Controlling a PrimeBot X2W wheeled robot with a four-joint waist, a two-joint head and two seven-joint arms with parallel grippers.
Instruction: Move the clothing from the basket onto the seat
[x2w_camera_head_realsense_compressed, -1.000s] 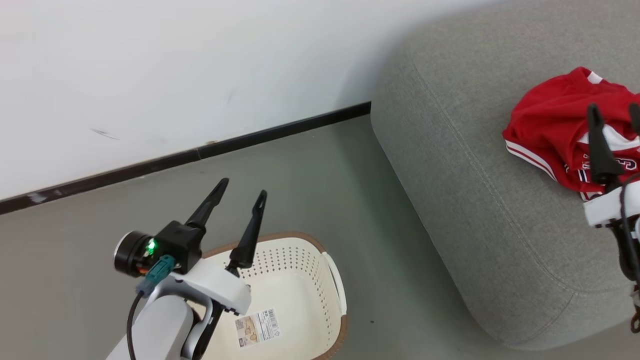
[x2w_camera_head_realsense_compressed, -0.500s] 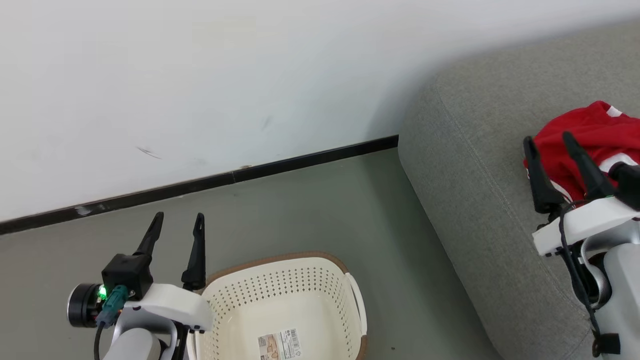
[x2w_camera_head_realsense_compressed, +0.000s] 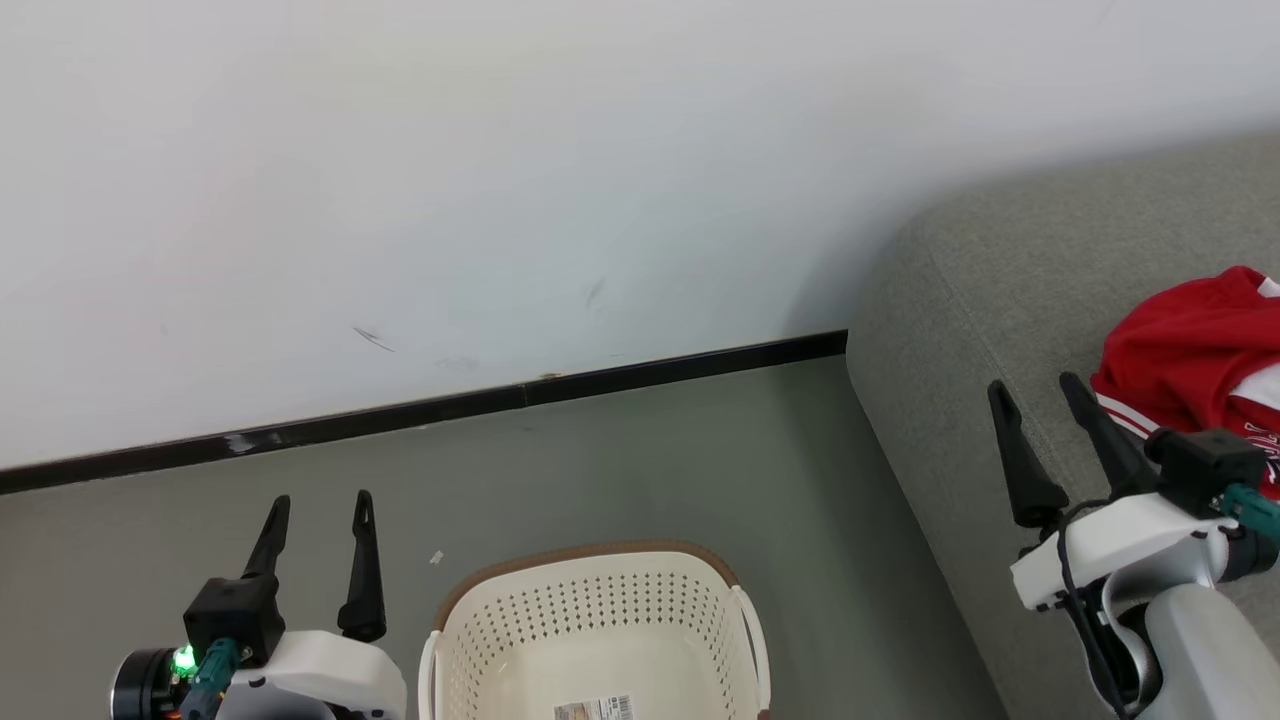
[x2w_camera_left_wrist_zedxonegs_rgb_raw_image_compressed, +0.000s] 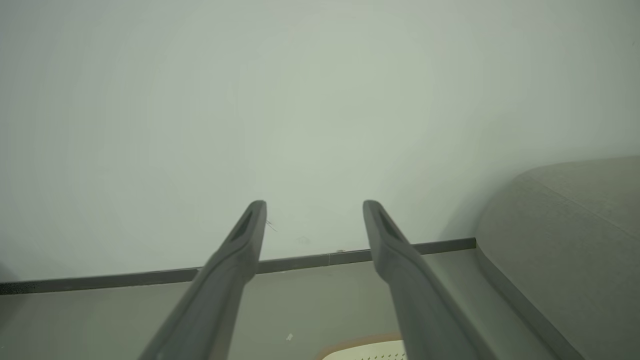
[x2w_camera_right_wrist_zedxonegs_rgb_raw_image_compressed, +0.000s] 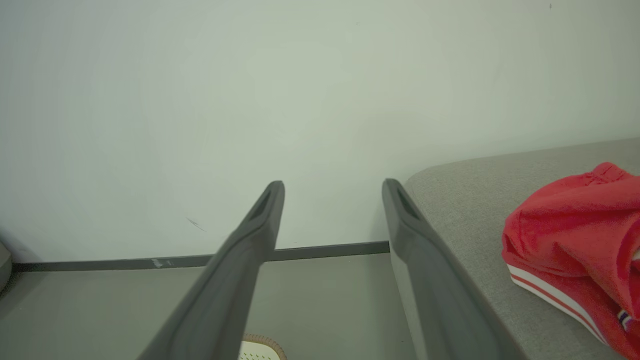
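The red clothing (x2w_camera_head_realsense_compressed: 1195, 350) with striped trim lies crumpled on the grey seat (x2w_camera_head_realsense_compressed: 1000, 300) at the right edge; it also shows in the right wrist view (x2w_camera_right_wrist_zedxonegs_rgb_raw_image_compressed: 570, 235). The white perforated basket (x2w_camera_head_realsense_compressed: 595, 625) with a brown rim stands on the floor at bottom centre, holding nothing but a barcode sticker. My left gripper (x2w_camera_head_realsense_compressed: 320, 502) is open at the lower left, beside the basket. My right gripper (x2w_camera_head_realsense_compressed: 1035, 385) is open over the seat's left edge, left of the clothing, with nothing between its fingers (x2w_camera_right_wrist_zedxonegs_rgb_raw_image_compressed: 260, 220). The left wrist view shows that arm's own spread fingers (x2w_camera_left_wrist_zedxonegs_rgb_raw_image_compressed: 250, 225).
A white wall (x2w_camera_head_realsense_compressed: 500, 180) with a black baseboard (x2w_camera_head_realsense_compressed: 520, 395) runs behind. Grey-green floor (x2w_camera_head_realsense_compressed: 620, 470) lies between the basket, the wall and the seat. A small white scrap (x2w_camera_head_realsense_compressed: 436, 557) lies on the floor near the basket.
The head view has tilted up and left, so the basket and seat sit lower and further right. Both grippers have drawn back toward me, the right one off the clothing. Both stay open.
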